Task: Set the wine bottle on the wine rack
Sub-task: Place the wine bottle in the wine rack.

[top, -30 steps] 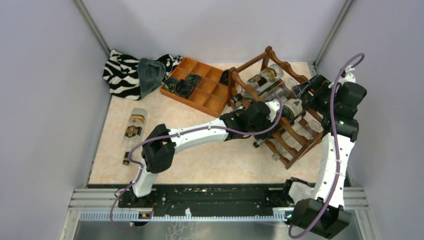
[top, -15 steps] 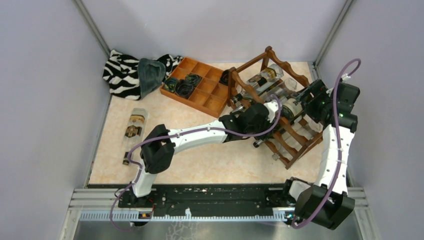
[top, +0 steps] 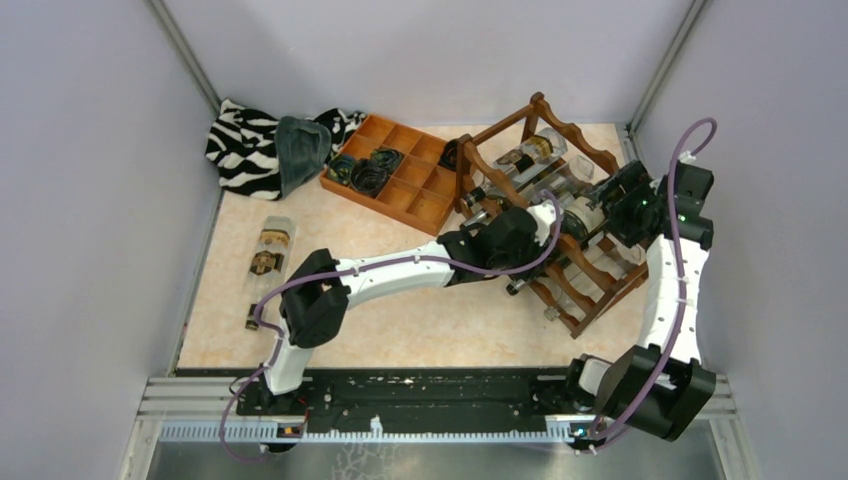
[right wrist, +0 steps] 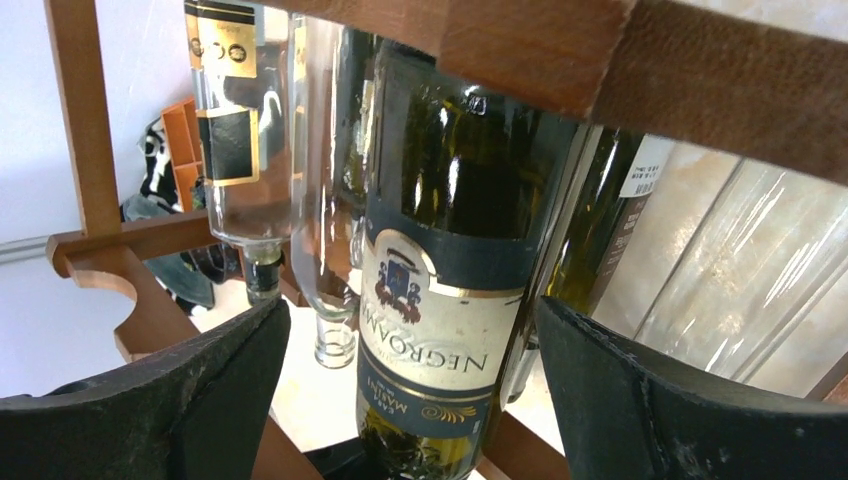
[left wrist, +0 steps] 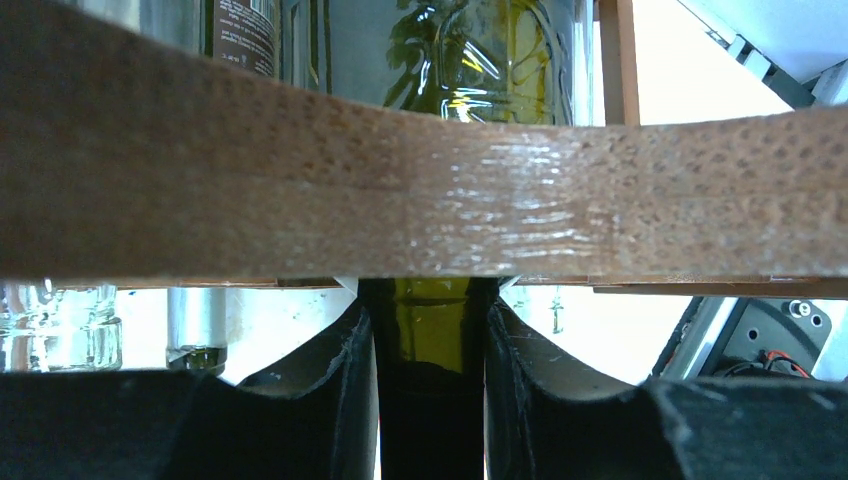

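Wine rack (top: 588, 298) holding bottles (top: 530, 155), left arm (top: 400, 268) and right arm (top: 668, 290) at it, orange tray (top: 402, 190) alongside

Both arms are built of white tubular links joined by bulky black joint housings. Along the left arm (top: 390, 272) and the right arm (top: 665, 300) a purple cable (top: 686, 143) is run in loose loops. The bases are bolted to a black rail (top: 450, 395). The left fingers (left wrist: 325, 400) and right fingers (right wrist: 680, 400) are seen as matte black, rough-grained, with curved inner edges.
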Controlling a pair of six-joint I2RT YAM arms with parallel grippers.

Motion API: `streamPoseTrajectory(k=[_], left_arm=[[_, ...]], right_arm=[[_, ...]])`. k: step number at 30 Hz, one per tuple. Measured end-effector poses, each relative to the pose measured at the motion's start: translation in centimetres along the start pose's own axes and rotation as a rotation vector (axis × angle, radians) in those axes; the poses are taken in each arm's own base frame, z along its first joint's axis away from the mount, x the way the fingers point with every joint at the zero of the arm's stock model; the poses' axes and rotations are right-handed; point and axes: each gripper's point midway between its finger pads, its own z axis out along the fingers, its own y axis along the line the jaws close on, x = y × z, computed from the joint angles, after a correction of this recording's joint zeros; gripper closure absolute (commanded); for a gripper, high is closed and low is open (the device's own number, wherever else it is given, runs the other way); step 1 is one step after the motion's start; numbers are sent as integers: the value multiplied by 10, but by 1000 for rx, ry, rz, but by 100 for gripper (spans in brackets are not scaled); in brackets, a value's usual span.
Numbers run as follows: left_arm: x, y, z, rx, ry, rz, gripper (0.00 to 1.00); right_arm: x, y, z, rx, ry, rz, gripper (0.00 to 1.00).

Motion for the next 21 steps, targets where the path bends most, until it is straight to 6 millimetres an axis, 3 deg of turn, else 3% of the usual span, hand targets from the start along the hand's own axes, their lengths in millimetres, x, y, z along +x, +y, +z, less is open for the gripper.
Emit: streamPoseTrajectory(k=[21], left_arm=[[2,2,1,-17,46,0,100]], right_arm=[[14,-7,27,45,85,16,16]])
